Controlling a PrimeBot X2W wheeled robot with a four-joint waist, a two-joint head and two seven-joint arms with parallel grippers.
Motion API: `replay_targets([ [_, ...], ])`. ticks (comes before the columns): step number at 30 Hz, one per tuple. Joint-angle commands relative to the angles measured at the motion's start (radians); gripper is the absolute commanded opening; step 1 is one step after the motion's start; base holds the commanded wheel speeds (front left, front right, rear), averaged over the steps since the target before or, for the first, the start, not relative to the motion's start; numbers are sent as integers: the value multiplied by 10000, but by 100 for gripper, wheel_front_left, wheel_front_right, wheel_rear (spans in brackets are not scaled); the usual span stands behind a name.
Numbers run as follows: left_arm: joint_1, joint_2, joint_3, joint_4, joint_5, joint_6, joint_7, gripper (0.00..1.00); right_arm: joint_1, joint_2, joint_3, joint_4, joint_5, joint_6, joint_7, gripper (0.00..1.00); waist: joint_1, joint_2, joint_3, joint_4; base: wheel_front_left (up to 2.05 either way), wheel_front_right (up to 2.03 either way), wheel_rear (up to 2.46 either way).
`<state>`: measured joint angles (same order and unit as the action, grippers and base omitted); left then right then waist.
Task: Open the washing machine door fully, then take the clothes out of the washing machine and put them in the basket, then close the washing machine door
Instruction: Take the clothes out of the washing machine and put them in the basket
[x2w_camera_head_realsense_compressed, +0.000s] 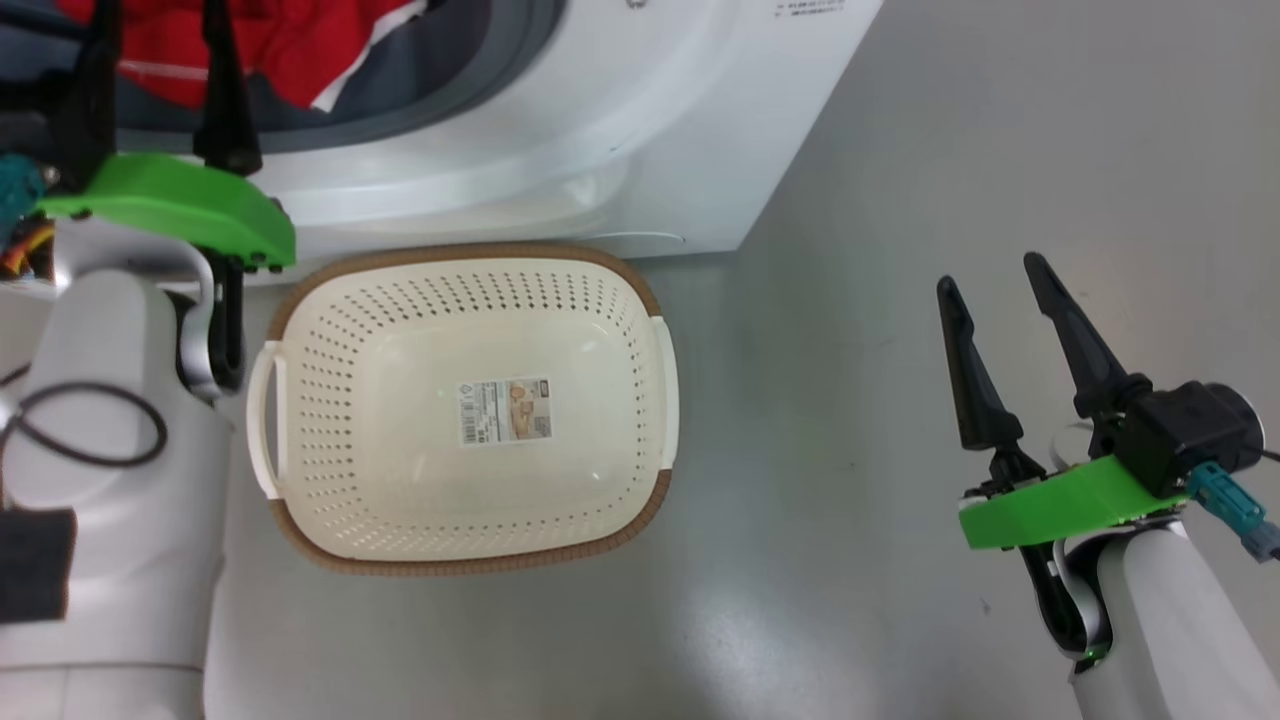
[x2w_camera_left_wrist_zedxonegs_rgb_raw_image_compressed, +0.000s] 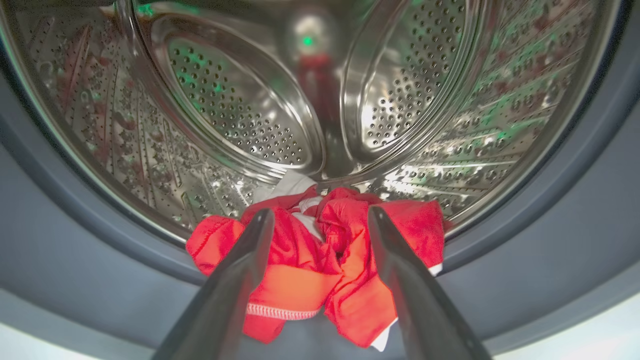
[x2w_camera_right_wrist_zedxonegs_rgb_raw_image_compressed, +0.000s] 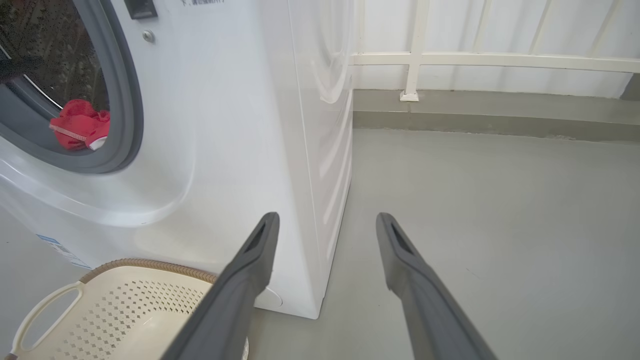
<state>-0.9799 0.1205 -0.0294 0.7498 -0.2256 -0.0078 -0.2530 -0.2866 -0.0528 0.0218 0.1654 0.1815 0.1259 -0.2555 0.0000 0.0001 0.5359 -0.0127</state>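
Note:
The red clothes (x2w_camera_left_wrist_zedxonegs_rgb_raw_image_compressed: 320, 270) with white trim lie bunched at the drum's front lip, spilling onto the grey seal (x2w_camera_left_wrist_zedxonegs_rgb_raw_image_compressed: 75, 260) of the white washing machine (x2w_camera_head_realsense_compressed: 600, 120). My left gripper (x2w_camera_left_wrist_zedxonegs_rgb_raw_image_compressed: 317, 220) is open, its two fingers standing either side of the bunch, tips at the mouth of the steel drum (x2w_camera_left_wrist_zedxonegs_rgb_raw_image_compressed: 240, 100). In the head view the left gripper (x2w_camera_head_realsense_compressed: 160, 20) reaches into the opening over the clothes (x2w_camera_head_realsense_compressed: 250, 50). The cream basket (x2w_camera_head_realsense_compressed: 620, 330) stands on the floor before the machine, nothing in it. My right gripper (x2w_camera_head_realsense_compressed: 990, 280) hangs open over bare floor to the right. The door is out of view.
A paper label (x2w_camera_head_realsense_compressed: 505, 410) lies on the basket's bottom. In the right wrist view, grey floor (x2w_camera_right_wrist_zedxonegs_rgb_raw_image_compressed: 500, 225) stretches right of the machine to a white railing (x2w_camera_right_wrist_zedxonegs_rgb_raw_image_compressed: 480, 60) on a low kerb. The basket's handle (x2w_camera_right_wrist_zedxonegs_rgb_raw_image_compressed: 40, 310) shows at lower left.

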Motion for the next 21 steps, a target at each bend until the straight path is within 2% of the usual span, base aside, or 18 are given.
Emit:
replay_targets([
  [1,-329,561,98,140,239,83,-84,100,-154,-34,291,-241,-43,48,-63,100,0,-1,204,-151,0,0,0],
  [7,-1333,943,-97,1633,517,362,375,100,-187,-38,422,-147,-7,48,-63,100,0,-1,398,-354,0,0,0],
  [21,-2635,1565,-667,3677,1082,1018,2015,100,-314,-12,545,128,101,48,-63,100,0,-1,669,-739,0,0,0],
])
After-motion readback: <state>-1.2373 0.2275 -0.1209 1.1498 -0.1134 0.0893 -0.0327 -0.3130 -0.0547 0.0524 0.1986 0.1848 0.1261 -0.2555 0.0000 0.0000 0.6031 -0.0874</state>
